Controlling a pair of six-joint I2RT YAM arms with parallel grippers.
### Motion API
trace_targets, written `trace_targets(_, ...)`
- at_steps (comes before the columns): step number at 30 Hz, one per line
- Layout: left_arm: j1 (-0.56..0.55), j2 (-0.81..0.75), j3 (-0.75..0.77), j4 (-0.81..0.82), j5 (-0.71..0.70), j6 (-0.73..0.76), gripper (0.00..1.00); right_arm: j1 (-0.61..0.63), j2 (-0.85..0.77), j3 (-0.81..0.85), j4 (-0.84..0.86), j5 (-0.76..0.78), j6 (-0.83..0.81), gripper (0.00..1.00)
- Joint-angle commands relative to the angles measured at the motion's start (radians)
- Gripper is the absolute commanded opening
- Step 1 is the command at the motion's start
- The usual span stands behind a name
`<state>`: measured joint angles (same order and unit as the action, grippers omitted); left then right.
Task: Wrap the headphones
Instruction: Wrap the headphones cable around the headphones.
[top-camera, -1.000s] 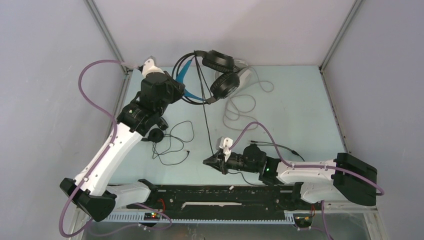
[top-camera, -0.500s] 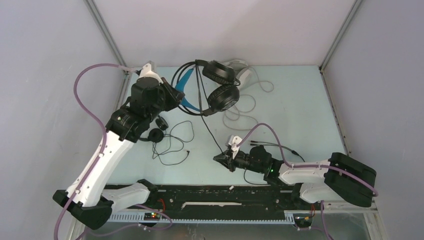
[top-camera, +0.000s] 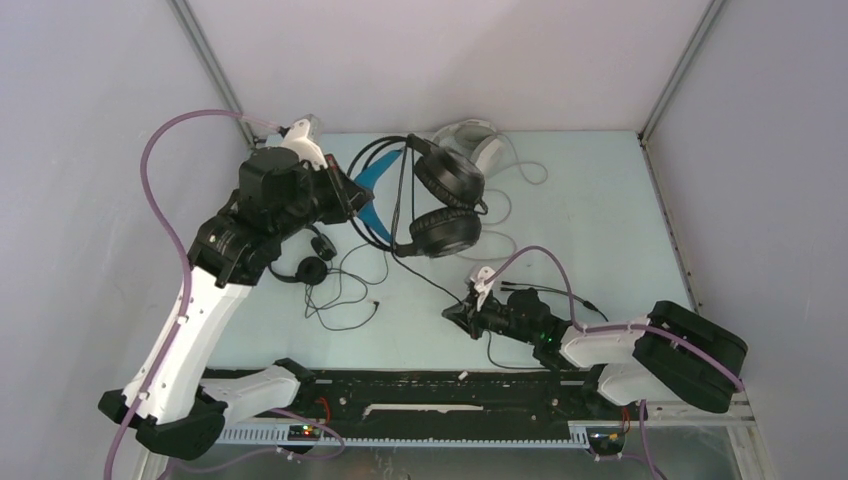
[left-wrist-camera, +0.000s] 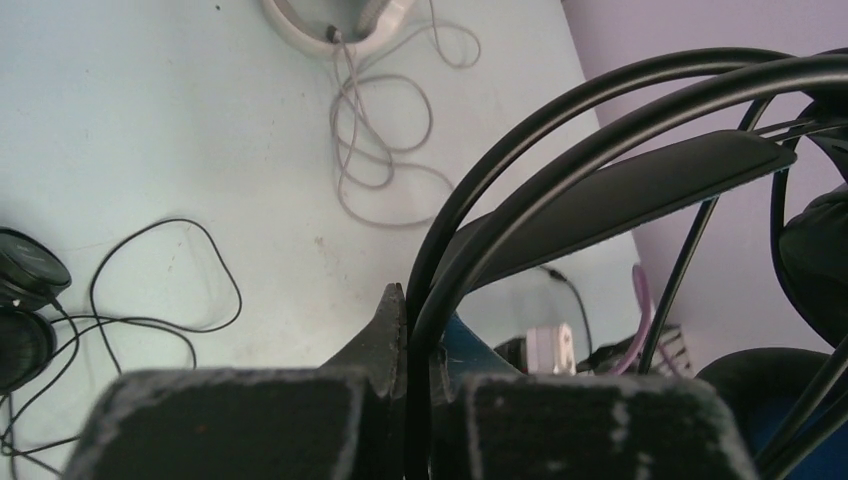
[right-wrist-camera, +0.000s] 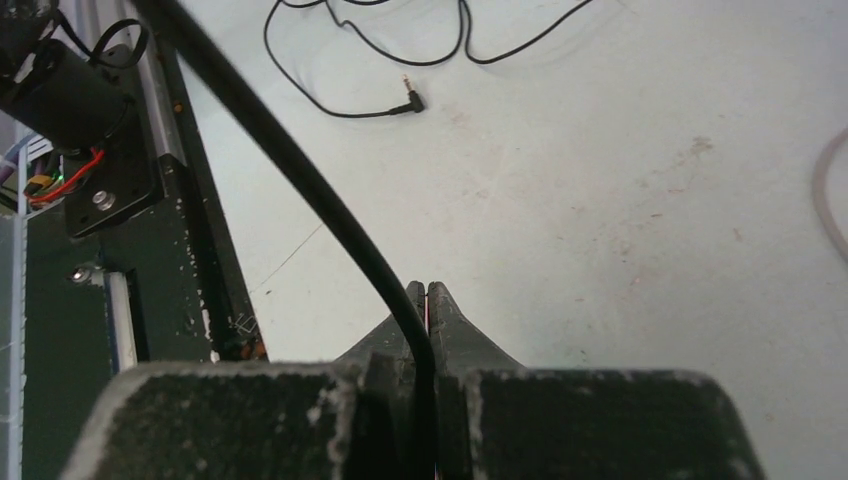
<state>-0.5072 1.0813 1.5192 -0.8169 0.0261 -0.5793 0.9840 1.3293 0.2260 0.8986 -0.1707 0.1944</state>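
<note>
Holding bulky black headphones with blue-lined headband aloft over pale counter in clenched left jaws, pinching their black cord low in right jaws, likely tensioning for winding.

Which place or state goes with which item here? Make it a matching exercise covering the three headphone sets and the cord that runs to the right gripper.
Things:
1. bulky black headphones
2. white-grey headphones
3. small black headphones
4. black cord

Places or states:
A. lying at the far edge of the table
B. pinched in the shut right gripper
C. headband clamped in the left gripper
D. lying on the table beside the left arm, thin cord spread loose

Pairs: 1-C, 2-A, 3-D, 4-B
</note>
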Motion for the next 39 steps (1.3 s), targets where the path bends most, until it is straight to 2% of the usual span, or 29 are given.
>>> trace_targets(1,0.01,-0.017,0.079,0.011,0.141,0.091,0.0,-0.044,-0.023,-0.001,-0.016,0.0,0.021,0.0)
trace_targets(7,0.01,0.001,0.069,-0.04,0.327,0.281,0.0,-0.131,-0.096,0.017,-0.064,-0.078,0.092,0.0)
trace_targets(10,0.01,0.007,0.004,-0.031,0.402,0.349,0.0,-0.193,-0.165,0.086,-0.238,-0.157,0.167,0.0)
trace_targets(14,-0.002,0.01,-0.076,-0.021,0.421,0.434,0.0,-0.264,-0.284,0.148,-0.403,-0.245,0.241,0.0)
trace_targets(20,-0.121,-0.009,-0.129,-0.021,0.198,0.712,0.0,-0.342,-0.437,0.239,-0.57,-0.426,0.354,0.0)
trace_targets(22,-0.179,-0.012,-0.138,-0.006,0.095,0.798,0.0,-0.356,-0.449,0.289,-0.642,-0.473,0.371,0.0)
trace_targets(30,-0.343,-0.014,-0.23,0.093,-0.155,1.077,0.0,-0.372,-0.455,0.412,-0.842,-0.59,0.411,0.0)
trace_targets(35,-0.375,0.032,-0.236,0.118,-0.286,1.11,0.0,-0.376,-0.47,0.451,-1.019,-0.514,0.334,0.0)
trace_targets(39,-0.388,0.038,-0.253,0.161,-0.353,1.14,0.0,-0.384,-0.471,0.474,-1.067,-0.539,0.346,0.0)
